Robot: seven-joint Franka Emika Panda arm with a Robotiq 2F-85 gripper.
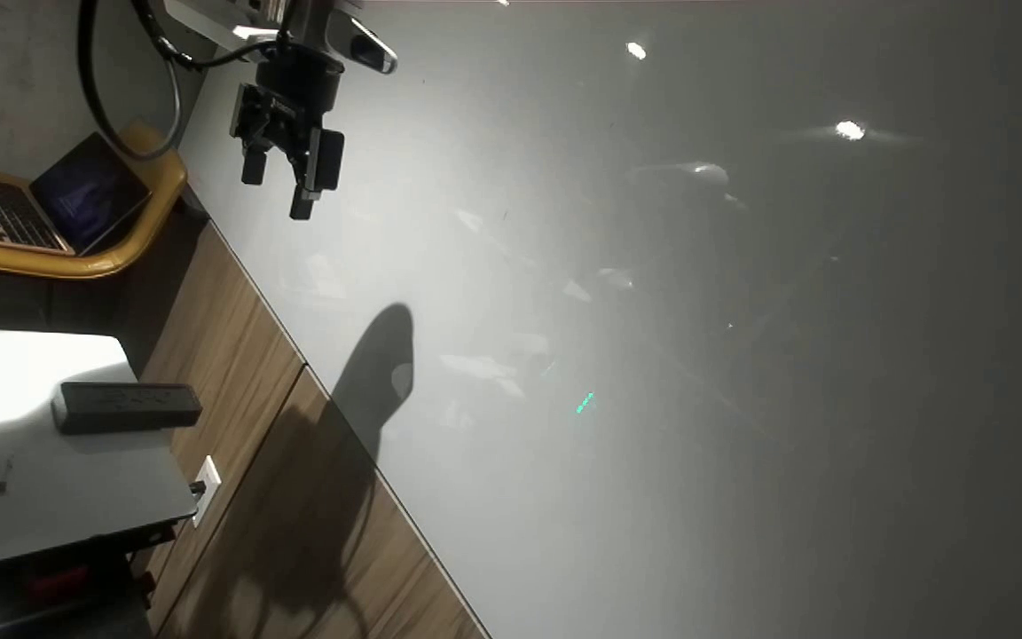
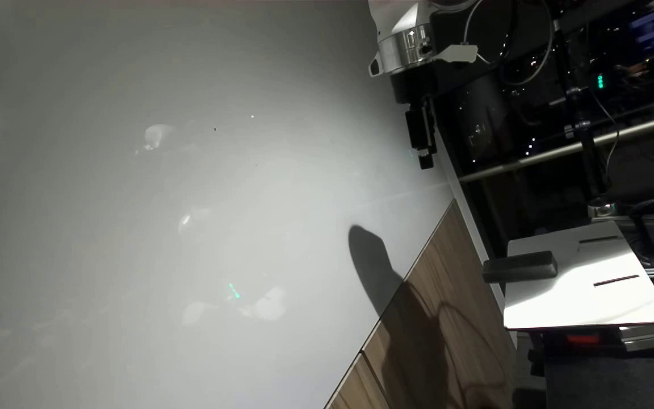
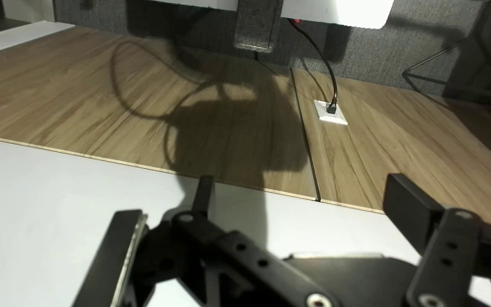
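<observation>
My gripper shows black in both exterior views (image 1: 277, 188) (image 2: 426, 161), near the top. In the wrist view my gripper (image 3: 305, 195) has its two finger pads wide apart, with nothing between them. It touches nothing that I can see. The nearest thing is a large glossy pale grey-white surface (image 1: 653, 355), which also shows in the wrist view (image 3: 330, 228) behind the fingers. A wood-grain panel (image 3: 365, 153) meets this surface along a straight edge. The arm's shadow falls across both. No loose object lies near the fingers.
A white socket (image 3: 338, 119) with a black plug and cable is set in the wood panel. A dark bar-shaped device (image 1: 128, 408) rests at a pale plate (image 1: 76, 497); both show in both exterior views. An open laptop (image 1: 10, 213) sits on a yellow-edged chair (image 1: 143, 232).
</observation>
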